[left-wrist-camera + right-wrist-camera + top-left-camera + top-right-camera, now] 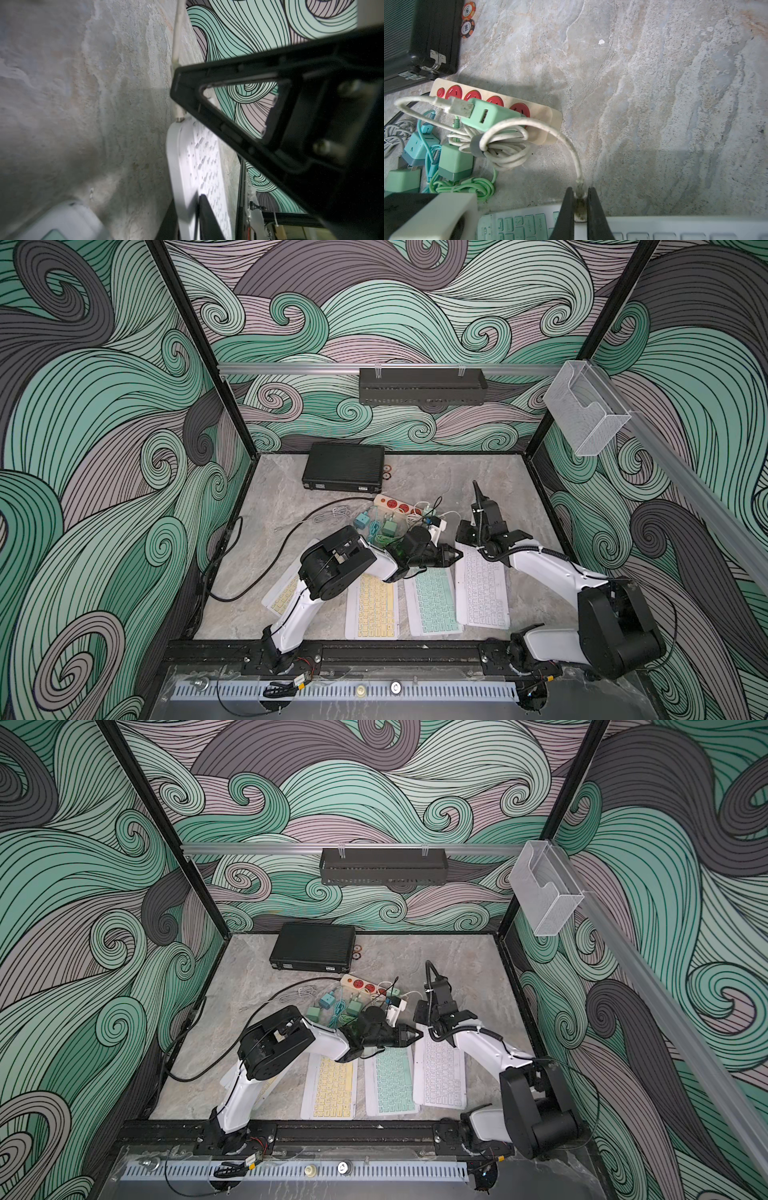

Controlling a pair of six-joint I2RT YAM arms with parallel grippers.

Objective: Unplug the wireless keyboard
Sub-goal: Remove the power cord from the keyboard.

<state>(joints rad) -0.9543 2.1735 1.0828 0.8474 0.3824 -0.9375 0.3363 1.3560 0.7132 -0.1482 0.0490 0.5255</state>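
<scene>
Top views are both showing four keyboards lying side by side on the table (pixel 478 481). Going from the left, a yellow keyboard (pixel 284 597) is lying half hidden under the left arm. A second yellow keyboard (pixel 376 608) is lying beside it, then a mint keyboard (pixel 434 601), and the white keyboard (pixel 484 593) is sitting furthest right. The left gripper (pixel 455 556) is reaching over the mint keyboard's far end and pointing at the white keyboard's far corner. Its fingers are looking nearly together, but whether they are pinching anything I cannot tell. In the right wrist view, the right gripper (pixel 580 189) is clamping its fingers on the plug (pixel 580 204) sitting in the white keyboard's far edge. The white cable (pixel 572 145) is looping from that plug, through a coiled bundle, back to a mint charger (pixel 488 116) resting on the power strip (pixel 548 119).
</scene>
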